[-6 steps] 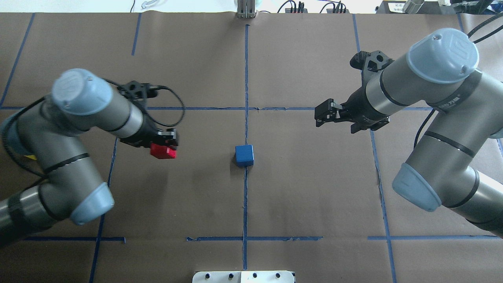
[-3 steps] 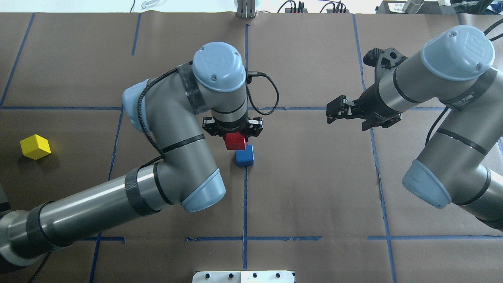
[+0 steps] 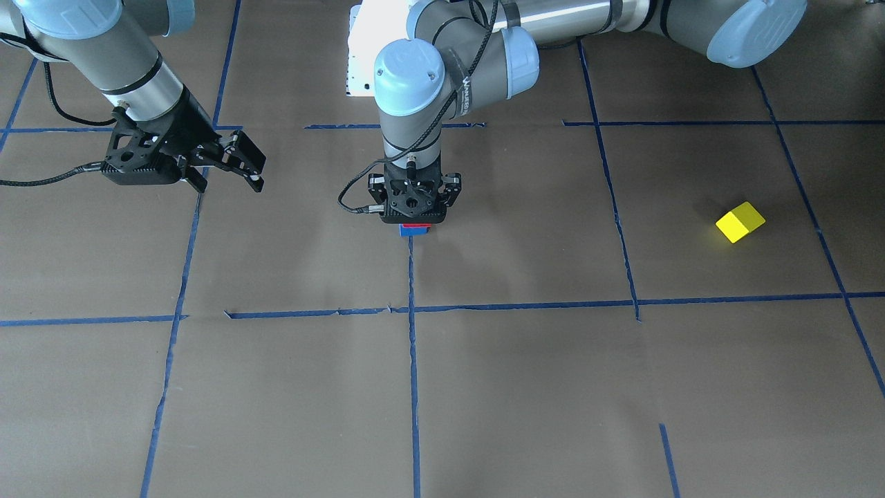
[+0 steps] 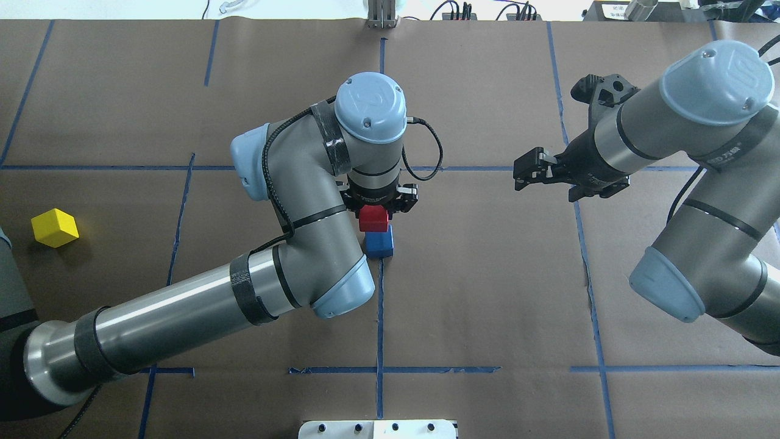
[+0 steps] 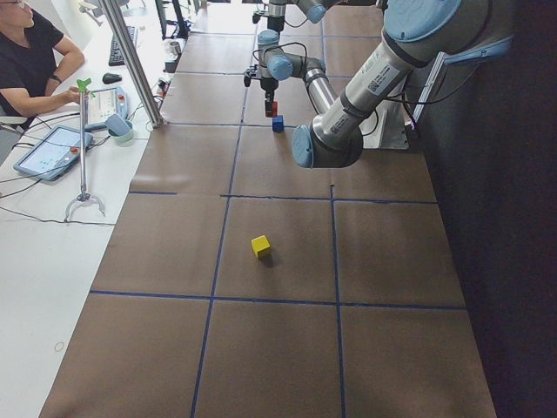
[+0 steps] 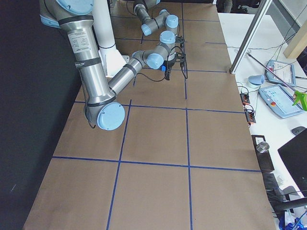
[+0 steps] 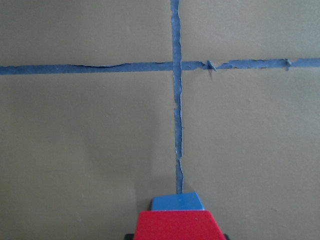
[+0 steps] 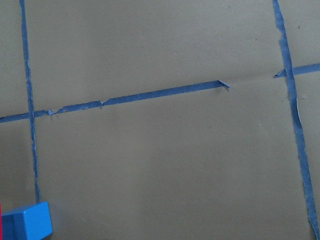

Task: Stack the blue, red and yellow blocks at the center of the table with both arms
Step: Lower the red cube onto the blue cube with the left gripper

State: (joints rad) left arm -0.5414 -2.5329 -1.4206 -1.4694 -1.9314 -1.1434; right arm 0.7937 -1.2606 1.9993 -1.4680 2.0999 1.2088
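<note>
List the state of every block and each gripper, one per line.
blue block: resting on the table at centre, not gripped.
red block: gripped and raised over the blue block; cannot tell whether they touch.
yellow block: lying on the table far to the robot's left, untouched.
left gripper: shut on the red block.
right gripper: open, empty, hovering off to the side.
</note>
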